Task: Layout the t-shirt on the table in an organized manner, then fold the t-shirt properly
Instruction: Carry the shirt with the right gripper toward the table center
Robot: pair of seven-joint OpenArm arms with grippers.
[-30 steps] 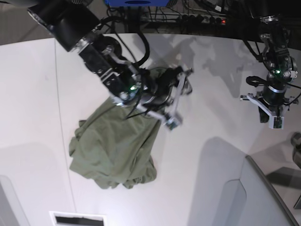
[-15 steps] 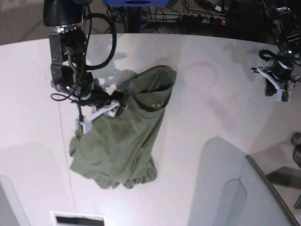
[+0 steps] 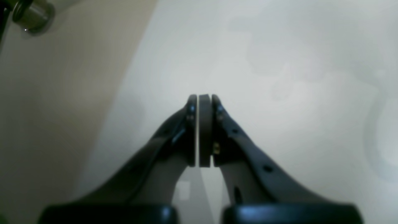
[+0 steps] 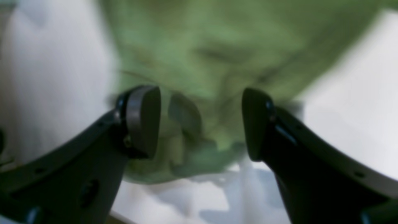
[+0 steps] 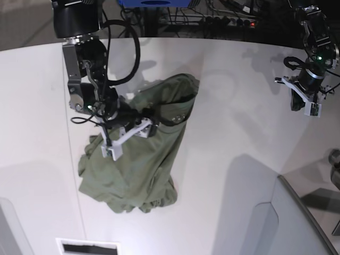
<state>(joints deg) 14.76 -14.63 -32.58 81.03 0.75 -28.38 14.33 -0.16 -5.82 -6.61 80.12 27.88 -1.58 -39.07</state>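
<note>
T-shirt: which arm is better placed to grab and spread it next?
Right. The right gripper is open directly over the bunched t-shirt; the left gripper is shut, far off over bare table.

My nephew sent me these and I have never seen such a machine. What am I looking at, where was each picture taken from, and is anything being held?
This is a robot with two arms working at a white table. One picture looks down from above; the other two come from small cameras on each arm's wrist, looking out past its tool. A crumpled olive-green t-shirt lies on the table. The right tool stands open just over the cloth; nothing is visibly pinched between its fingers, though that picture is blurry. The left tool is shut, empty, and off to the side over bare tabletop, away from the shirt.
</note>
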